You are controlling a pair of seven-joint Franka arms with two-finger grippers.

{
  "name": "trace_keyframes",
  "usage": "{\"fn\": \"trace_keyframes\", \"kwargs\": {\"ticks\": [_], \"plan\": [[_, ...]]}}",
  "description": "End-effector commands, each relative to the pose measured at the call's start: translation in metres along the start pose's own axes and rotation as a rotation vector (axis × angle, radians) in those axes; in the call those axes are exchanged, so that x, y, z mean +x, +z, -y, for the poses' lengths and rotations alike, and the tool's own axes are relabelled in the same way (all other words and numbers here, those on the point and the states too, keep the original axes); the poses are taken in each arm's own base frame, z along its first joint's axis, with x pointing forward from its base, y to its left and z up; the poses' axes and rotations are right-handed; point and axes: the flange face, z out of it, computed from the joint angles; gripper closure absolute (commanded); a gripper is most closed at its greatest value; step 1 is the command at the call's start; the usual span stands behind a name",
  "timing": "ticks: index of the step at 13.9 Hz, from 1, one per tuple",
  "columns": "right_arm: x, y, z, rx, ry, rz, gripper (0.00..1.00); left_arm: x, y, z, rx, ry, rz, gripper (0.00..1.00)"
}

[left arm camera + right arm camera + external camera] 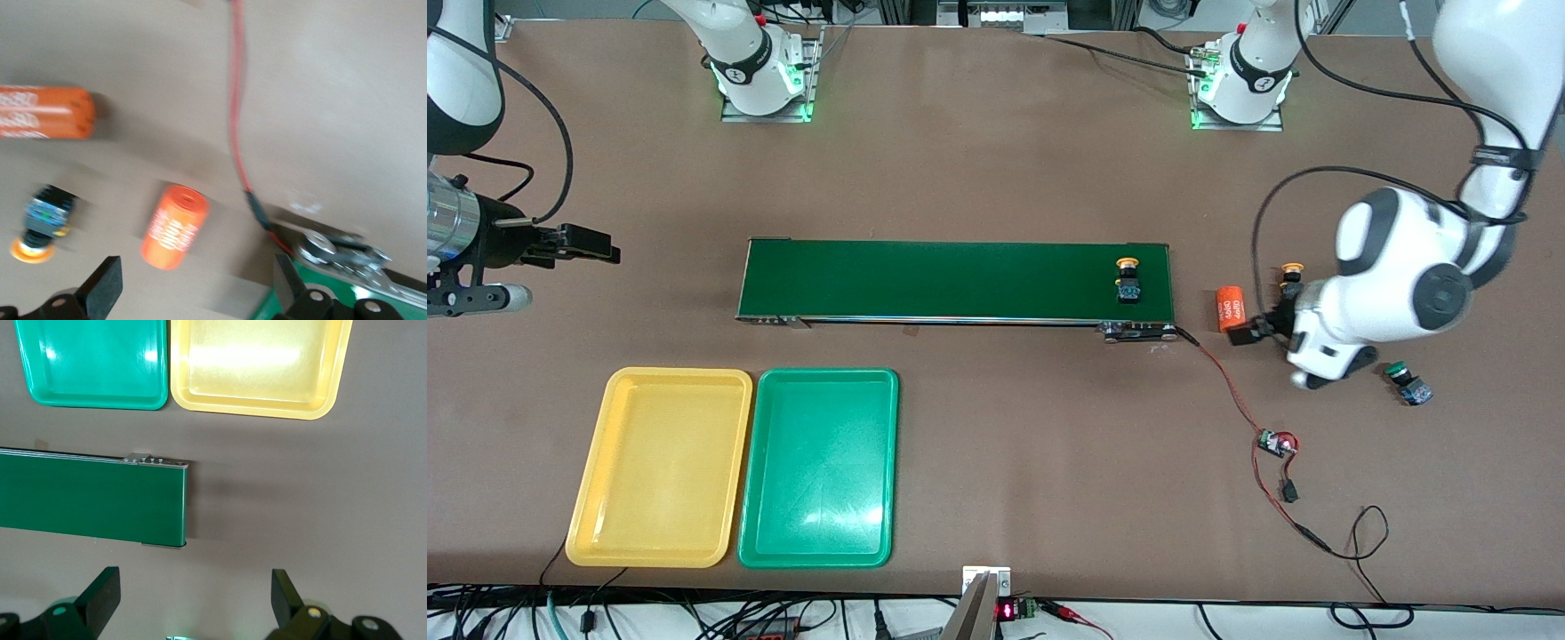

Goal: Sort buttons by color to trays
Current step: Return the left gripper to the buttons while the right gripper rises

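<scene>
On the table, nearest the front camera: yellow tray (pixel 660 467) and green tray (pixel 818 467) lie side by side, touching, both with nothing in them; the yellow one is toward the right arm's end.
Conveyor belt (pixel 951 280): long and dark green, farther from the front camera than the trays.
Yellow-capped button on the belt (pixel 1128 277): lies at the belt's end toward the left arm.
Second yellow-capped button (pixel 1291 274): on the bare table just past that belt end, partly hidden by the left arm; the left wrist view shows it lying on its side (pixel 41 223).
Green-capped button (pixel 1407 382): on the table toward the left arm's end, nearer the front camera than the arm's wrist.
Orange cylinder (pixel 1230 308): lies between the belt end and the left claw, white print on it; a second orange cylinder (pixel 43 112) shows in the left wrist view.
Left claw (pixel 197 293): fingers spread wide, holding nothing, well up over the table above the nearer orange cylinder (pixel 175 225).
Right claw (pixel 193 603): wide and holding nothing; this arm waits above the table at its own end, off the belt's end.
Red wire (pixel 1232 391): runs from the belt's corner to a small circuit board (pixel 1276 442).
</scene>
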Motion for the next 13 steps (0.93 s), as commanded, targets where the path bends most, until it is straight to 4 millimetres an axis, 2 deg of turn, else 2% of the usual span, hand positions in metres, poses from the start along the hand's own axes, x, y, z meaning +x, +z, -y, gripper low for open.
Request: {"fn": "trace_keyframes", "kwargs": {"ticks": [1,4,5,9,13], "plan": [[0.001,-0.002,-0.016,0.053,0.026,-0.012,0.00,0.009,0.006,0.050,0.029,0.047,0.076,0.00],[0.001,0.002,-0.014,0.064,0.031,0.003,0.00,0.013,-0.006,0.103,0.034,0.179,0.134,0.00],[0.001,0.002,-0.017,0.065,0.024,0.006,0.00,0.015,-0.007,0.113,0.033,0.196,0.133,0.00],[-0.005,0.007,-0.017,0.077,0.025,0.065,0.00,0.010,0.017,0.120,0.128,0.243,0.122,0.00],[0.004,0.001,0.001,0.077,-0.006,0.010,0.00,0.001,0.047,0.116,0.114,0.266,0.107,0.00]]}}
